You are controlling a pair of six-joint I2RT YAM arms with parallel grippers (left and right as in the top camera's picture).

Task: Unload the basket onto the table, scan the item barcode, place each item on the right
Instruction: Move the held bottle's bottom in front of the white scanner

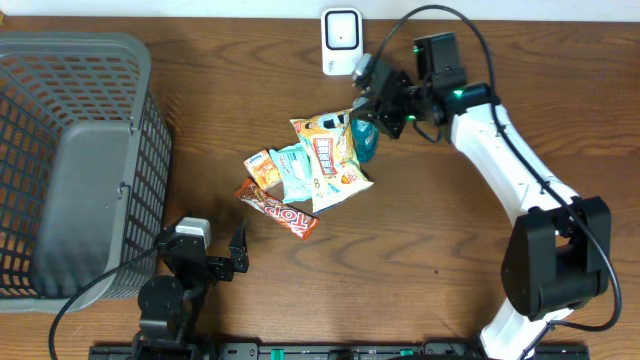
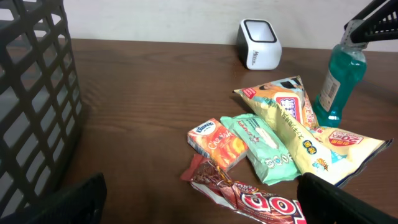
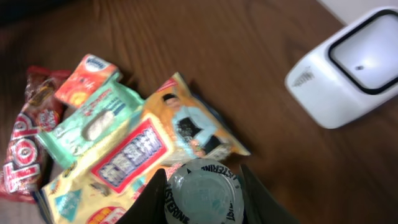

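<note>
The right fingers [image 3: 258, 199] were clamped on either side of the ribbed cap of the mouthwash bottle [image 2: 336, 84], gripping it from above. The bottle stood upright, its long axis vertical, at the far right edge of a heap of snack packets [image 1: 330, 160]. Whether its base rested on the bench [image 1: 400, 260] or hung just clear could not be told. The scanner [image 1: 341, 40] lay close by on the far side and slightly left of the bottle, so the right arm was by far the nearer to it. The left fingers [image 2: 336, 199] were spread wide and empty at the near left, beside the basket [image 1: 150, 150] and well apart from both. The bottle was clear plastic filled with blue-green liquid, narrow at the neck, with a brand name moulded round the cap. No barcode showed in any view, so the bottle would probably need tilting or turning to bring its label to the scanner's dark window.
</note>
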